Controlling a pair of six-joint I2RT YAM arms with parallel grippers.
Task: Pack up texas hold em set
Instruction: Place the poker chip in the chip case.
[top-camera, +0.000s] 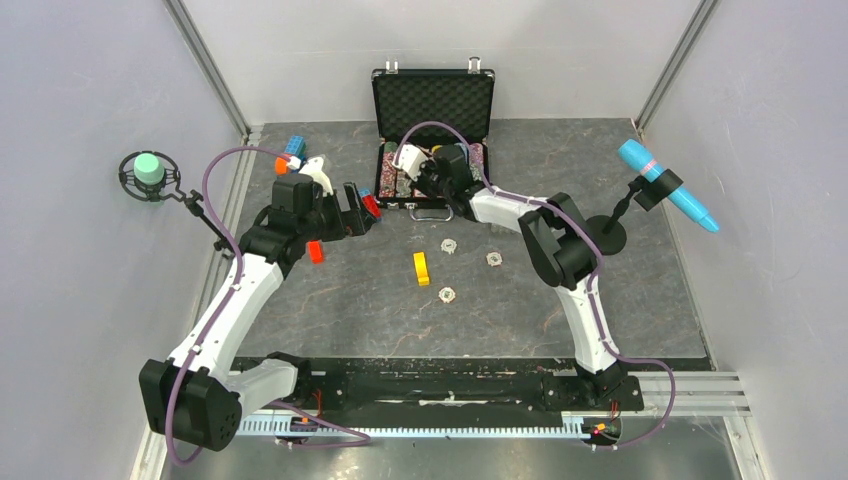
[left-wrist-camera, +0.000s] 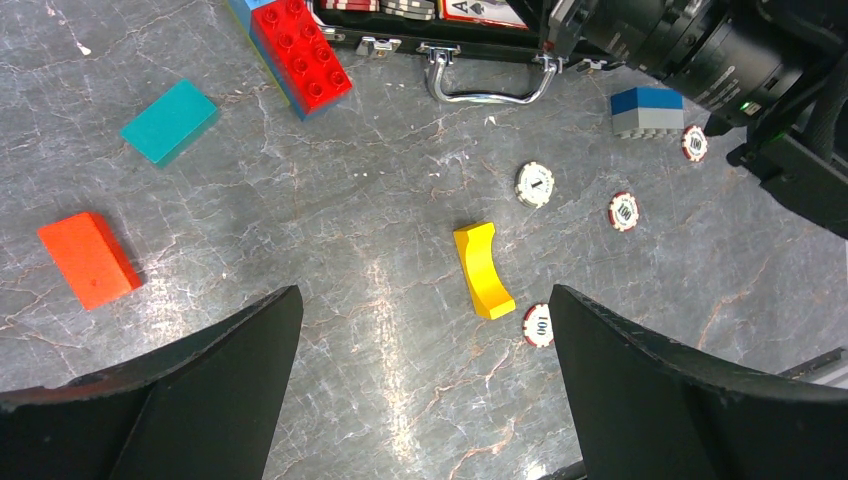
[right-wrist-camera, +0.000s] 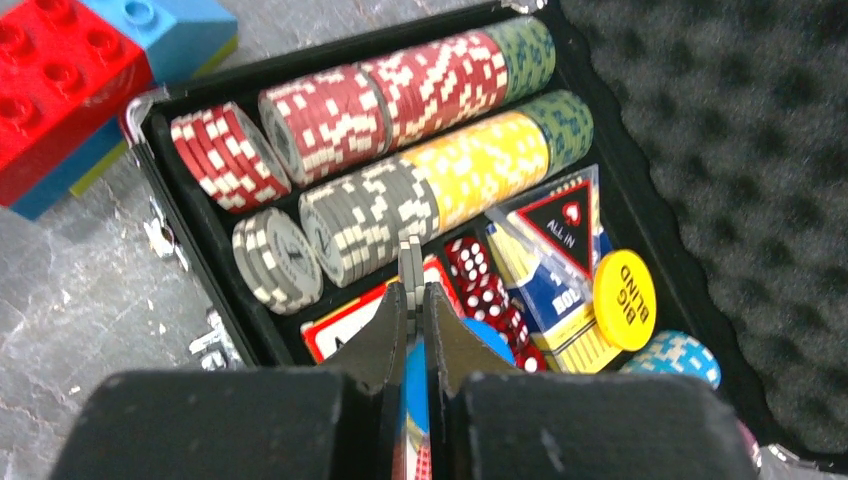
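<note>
- case (top-camera: 433, 95) stands open at the far middle of the surface (top-camera: 520, 310), foam-lined lid upright, tray toward the arms, silver handle (left-wrist-camera: 490, 88) on the near side.
- tray looks mostly filled. chip rows (right-wrist-camera: 420, 150) in red, grey, yellow and green lie on edge. red dice (right-wrist-camera: 478, 275), a card deck (right-wrist-camera: 555, 310) and a yellow "big blind" button (right-wrist-camera: 624, 286) sit in the compartment beside them.
- right gripper (right-wrist-camera: 411, 300) is over the tray, fingers pressed together on a pale-edged chip (right-wrist-camera: 410, 258) held on edge, just above the near end of the grey row. judgement: this chip is about to go into a row.
- left gripper (left-wrist-camera: 425, 390) is spread wide, holds nothing, and hovers over the bare surface in front of the case.
- not yet packed: four loose chips (left-wrist-camera: 535, 184) flat on the surface in front of the case.
  - one lies just beside the near end of the yellow block (left-wrist-camera: 483, 270).
  - one lies close to a blue-and-grey brick (left-wrist-camera: 647, 110).
  - only three show in the top view; the fourth is probably hidden by the right arm.
- not part of the set: red brick (left-wrist-camera: 300, 55), teal block (left-wrist-camera: 169, 121), orange block (left-wrist-camera: 88, 259). these stay out.
- progress, as judged: well under way, not finished. left to do: seat the held chip, collect the four loose ones, lower the lid and fasten it.
</note>
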